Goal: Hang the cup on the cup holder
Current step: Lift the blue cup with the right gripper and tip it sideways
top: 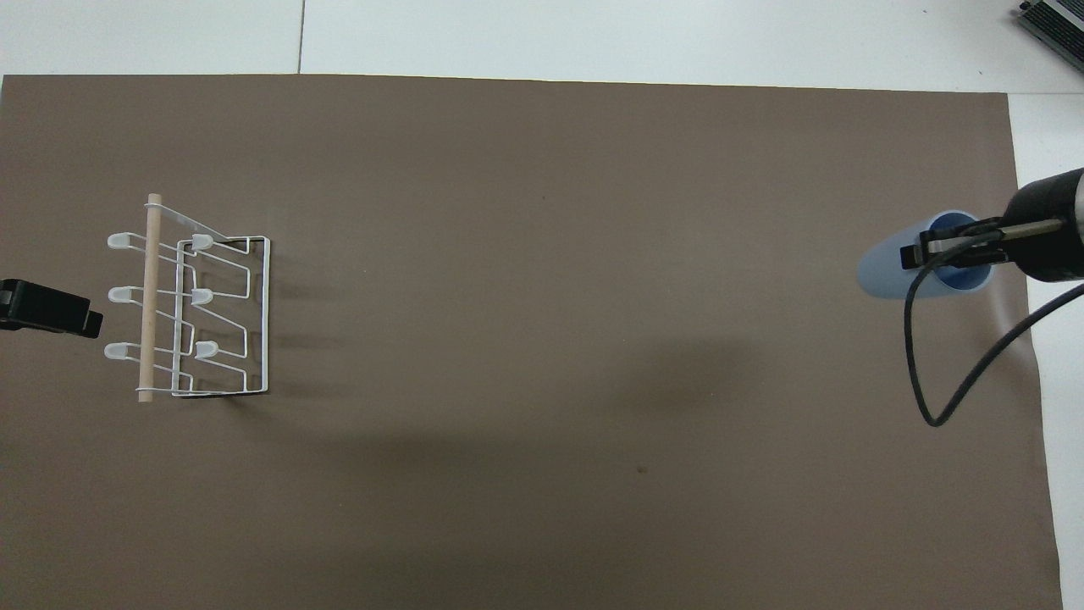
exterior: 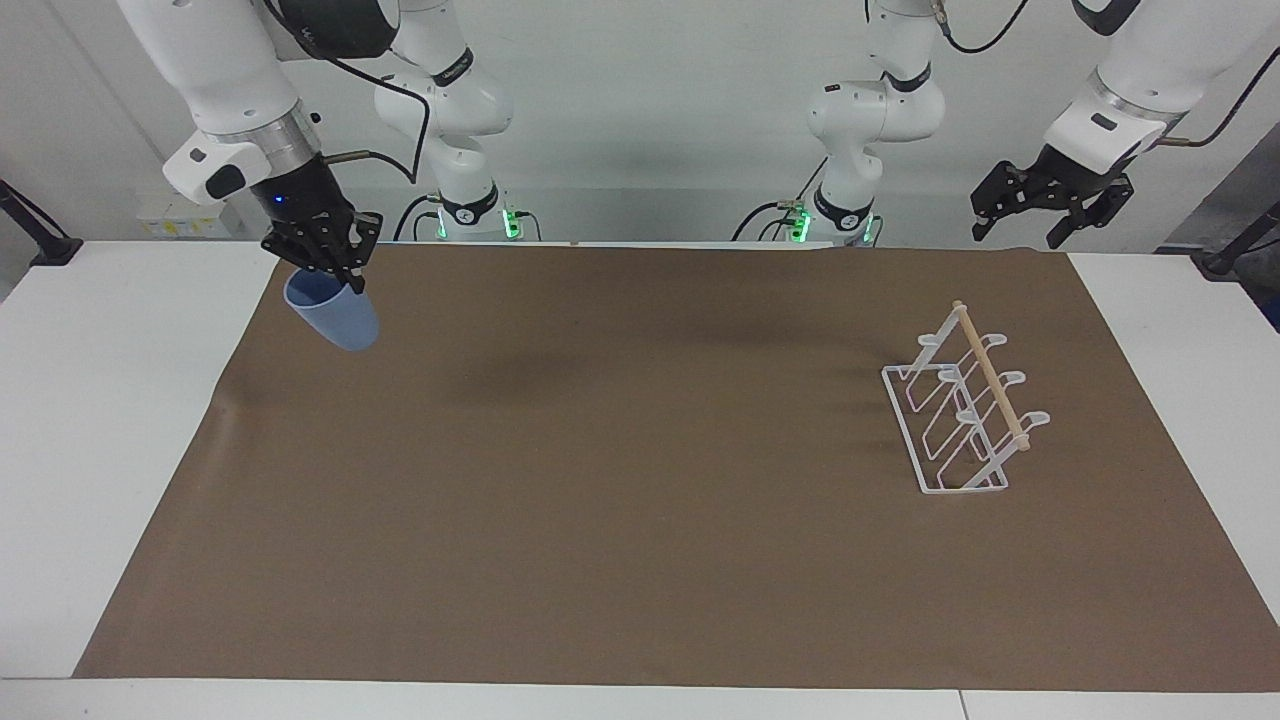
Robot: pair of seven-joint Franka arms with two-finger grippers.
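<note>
Mat (exterior: 640, 480), brown, covers most of the white table (exterior: 100, 420). Rack (exterior: 962, 410) stands on it toward the left arm's end, under and well apart from the left gripper (exterior: 1030, 225), which waits in the air with its fingers spread and nothing between them. Cup (exterior: 335, 316) hangs tilted just below the right gripper (exterior: 348, 280) (one finger inside the rim, one outside), clenched on its wall and raised clear of the mat at the right arm's end.
</note>
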